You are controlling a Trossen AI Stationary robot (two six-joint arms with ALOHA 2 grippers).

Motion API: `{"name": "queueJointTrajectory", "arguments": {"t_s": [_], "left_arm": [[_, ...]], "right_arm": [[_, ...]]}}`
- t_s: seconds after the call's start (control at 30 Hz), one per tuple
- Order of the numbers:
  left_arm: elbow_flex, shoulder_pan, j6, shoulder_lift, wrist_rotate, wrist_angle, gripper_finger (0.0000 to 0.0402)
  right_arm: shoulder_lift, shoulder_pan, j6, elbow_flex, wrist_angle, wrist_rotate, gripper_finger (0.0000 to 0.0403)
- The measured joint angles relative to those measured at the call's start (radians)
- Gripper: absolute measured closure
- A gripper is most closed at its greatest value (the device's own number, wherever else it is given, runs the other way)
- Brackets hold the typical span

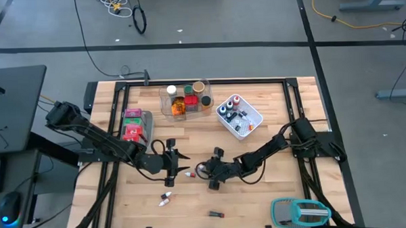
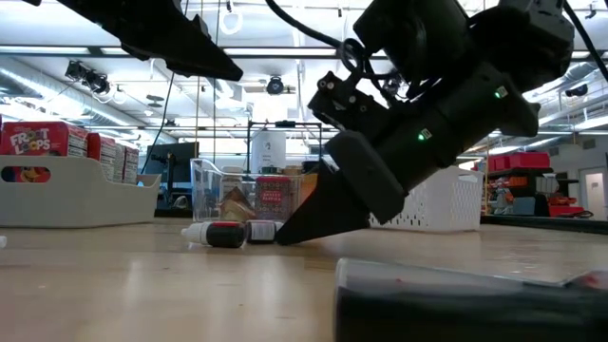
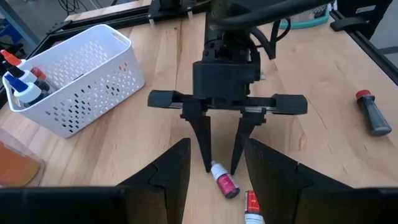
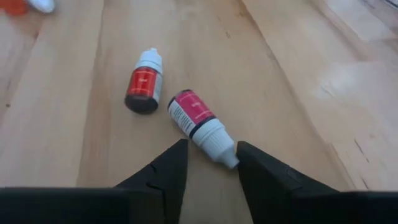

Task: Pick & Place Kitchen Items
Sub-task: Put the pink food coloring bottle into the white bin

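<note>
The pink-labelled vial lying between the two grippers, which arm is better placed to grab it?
Right. The right gripper has its jaws open astride the pink-labelled vial's white tip, low on the table. The left gripper sits farther back.

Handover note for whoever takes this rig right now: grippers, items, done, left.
Right gripper: open, tips on the table astride the pink-label vial, not yet shut.
Left gripper: open, empty, waiting just opposite.
Red-label vial lies beside the pink one.
Done: jars in the clear tray, bottles in the white basket, boxes in the grey bin.
Left: both vials, plus three loose items nearer the front edge.
</note>
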Motion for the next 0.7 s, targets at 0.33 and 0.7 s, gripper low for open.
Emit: {"name": "queueJointTrajectory", "arguments": {"t_s": [0.33,0.7], "left_arm": [[0.000,0.000,-0.001,0.000,0.000,0.000,0.0240],[0.000,0.000,-0.001,0.000,0.000,-0.001,0.0240]], "right_arm": [[0.000,0.000,-0.060,-0.001,0.016,-0.078,0.0338],[-0.094,0.001,-0.018,-0.006,-0.120,-0.070,0.0347]]}}
